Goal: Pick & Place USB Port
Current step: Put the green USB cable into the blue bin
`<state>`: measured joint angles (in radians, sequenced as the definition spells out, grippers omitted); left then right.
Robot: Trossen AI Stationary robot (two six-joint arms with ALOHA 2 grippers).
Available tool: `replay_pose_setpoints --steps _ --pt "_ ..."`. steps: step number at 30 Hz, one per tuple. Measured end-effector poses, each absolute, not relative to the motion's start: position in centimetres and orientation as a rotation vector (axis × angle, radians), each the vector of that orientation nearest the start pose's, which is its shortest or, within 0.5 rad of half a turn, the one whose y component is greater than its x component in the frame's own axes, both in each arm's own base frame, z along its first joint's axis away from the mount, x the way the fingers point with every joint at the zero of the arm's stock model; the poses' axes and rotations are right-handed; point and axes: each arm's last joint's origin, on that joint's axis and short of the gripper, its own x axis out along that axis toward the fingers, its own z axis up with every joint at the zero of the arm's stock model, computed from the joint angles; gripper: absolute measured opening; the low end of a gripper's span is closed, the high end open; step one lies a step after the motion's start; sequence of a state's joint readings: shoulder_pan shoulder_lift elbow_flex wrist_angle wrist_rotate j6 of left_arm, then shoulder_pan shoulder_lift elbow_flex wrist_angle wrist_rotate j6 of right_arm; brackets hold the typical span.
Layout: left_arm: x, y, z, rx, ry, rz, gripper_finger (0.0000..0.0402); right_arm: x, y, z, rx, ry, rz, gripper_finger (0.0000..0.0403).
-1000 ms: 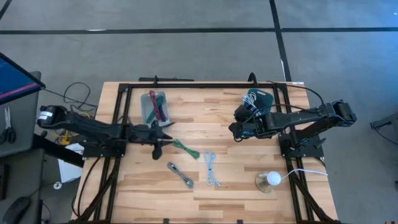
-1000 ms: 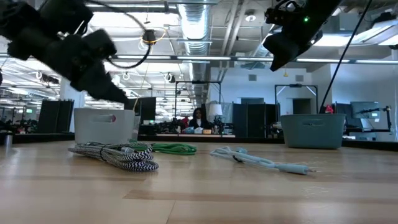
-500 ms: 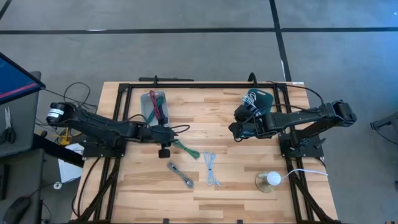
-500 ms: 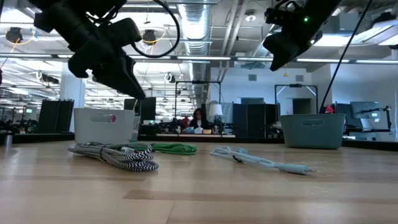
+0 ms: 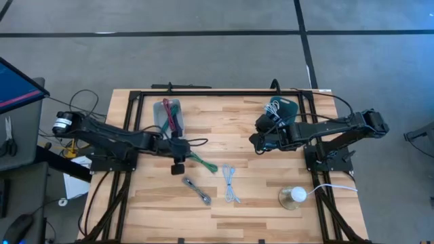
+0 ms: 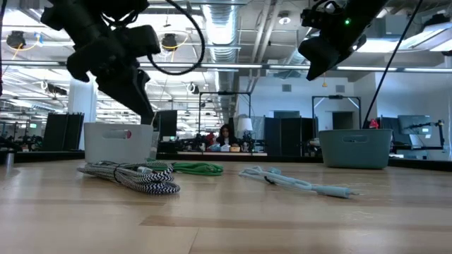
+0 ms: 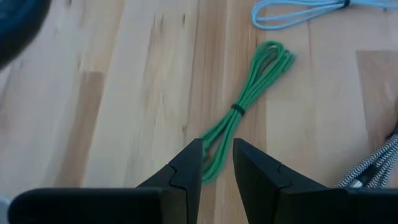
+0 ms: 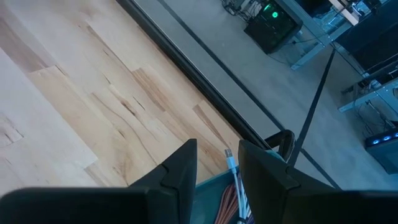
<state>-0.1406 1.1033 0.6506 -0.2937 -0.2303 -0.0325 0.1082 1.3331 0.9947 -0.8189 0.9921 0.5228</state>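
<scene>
Hovering left gripper (image 7: 217, 163), fingers parted and empty, directly over the green cable (image 7: 245, 109), coil stretching ahead of the tips. Looks light, floppy, slippery; pinch at the tie band mid-bundle.

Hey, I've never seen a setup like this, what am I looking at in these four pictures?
Two dark robot arms work at a wooden table. One picture looks straight down, one looks level across the tabletop, and two come from cameras on the wrists. The left gripper hangs open over a green cable, holding nothing. The right gripper waits open and empty near a teal bin. Also lying there: a striped cable, a light blue cable and a light grey bin of cables.
</scene>
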Motion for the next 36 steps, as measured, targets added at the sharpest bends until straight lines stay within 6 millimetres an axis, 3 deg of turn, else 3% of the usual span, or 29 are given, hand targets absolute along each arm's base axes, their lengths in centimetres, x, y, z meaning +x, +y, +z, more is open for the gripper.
replay_pose_setpoints --steps 11,23,31,36 --pt "23.7 -2.8 18.3 0.096 0.892 0.084 0.0101 24.4 0.2 25.9 -0.171 0.764 -1.0 0.0111" --pt "25.0 -2.9 16.6 0.095 0.909 0.089 0.0124 24.4 0.2 25.9 -0.171 0.765 -0.999 0.0111" --pt "25.7 -2.9 15.1 0.106 0.954 0.097 0.0115 24.4 0.2 25.9 -0.172 0.765 -0.999 0.0111" --pt "25.8 -2.7 15.1 0.093 0.944 0.096 0.008 24.4 0.2 25.9 -0.172 0.765 -0.999 0.0111"
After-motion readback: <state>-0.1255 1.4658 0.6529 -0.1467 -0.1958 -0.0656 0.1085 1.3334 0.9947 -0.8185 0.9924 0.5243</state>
